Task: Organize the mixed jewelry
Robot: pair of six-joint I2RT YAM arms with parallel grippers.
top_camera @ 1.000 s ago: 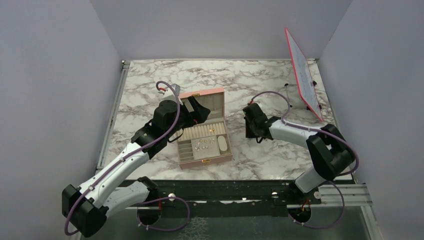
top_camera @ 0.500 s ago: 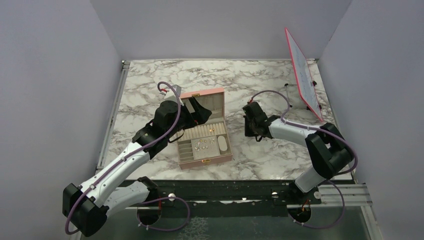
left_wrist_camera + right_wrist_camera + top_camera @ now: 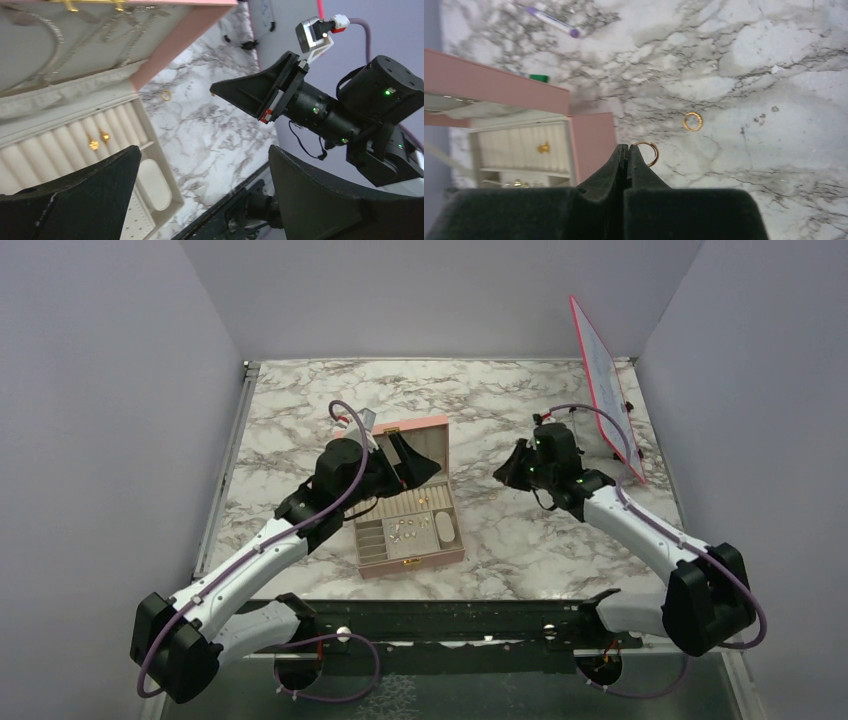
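The pink jewelry box (image 3: 420, 565) stands open mid-table, with small gold and silver pieces (image 3: 405, 533) in its beige trays. Two gold studs (image 3: 98, 140) sit on the ring rolls; one stud (image 3: 543, 147) shows in the right wrist view. My right gripper (image 3: 628, 148) is shut and empty in the air right of the box (image 3: 591, 140). Two gold rings lie on the marble; they also show in the left wrist view (image 3: 166, 94). My left gripper (image 3: 204, 150) is open and empty above the box, near the lid (image 3: 170, 40).
A purple-tipped pen (image 3: 553, 21) and a green-capped pen (image 3: 539, 78) lie behind the box. A pink-framed whiteboard (image 3: 605, 385) leans at the back right. Grey walls enclose the marble table on three sides.
My right gripper has risen from the table, empty. My left gripper has shifted slightly right over the box.
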